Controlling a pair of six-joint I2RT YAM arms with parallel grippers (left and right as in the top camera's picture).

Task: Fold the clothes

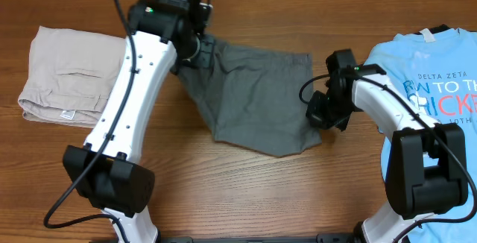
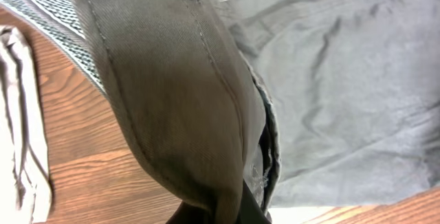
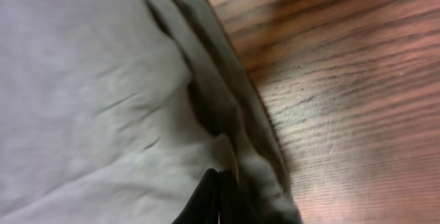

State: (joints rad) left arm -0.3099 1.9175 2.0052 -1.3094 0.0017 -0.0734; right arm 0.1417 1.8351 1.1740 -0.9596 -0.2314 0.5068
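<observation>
The dark grey shorts (image 1: 250,94) lie spread in the middle of the table in the overhead view. My left gripper (image 1: 195,49) is shut on their upper left corner, and the waistband (image 2: 179,93) drapes over the fingers in the left wrist view. My right gripper (image 1: 320,112) is shut on the shorts' right edge, and the pinched hem (image 3: 227,124) shows in the right wrist view next to bare wood. The fingertips of my left gripper are partly hidden by cloth.
A folded beige garment (image 1: 63,75) with a small white tag lies at the far left. A light blue printed T-shirt (image 1: 436,71) lies at the right edge, under the right arm. Bare wood table (image 1: 246,191) runs along the front.
</observation>
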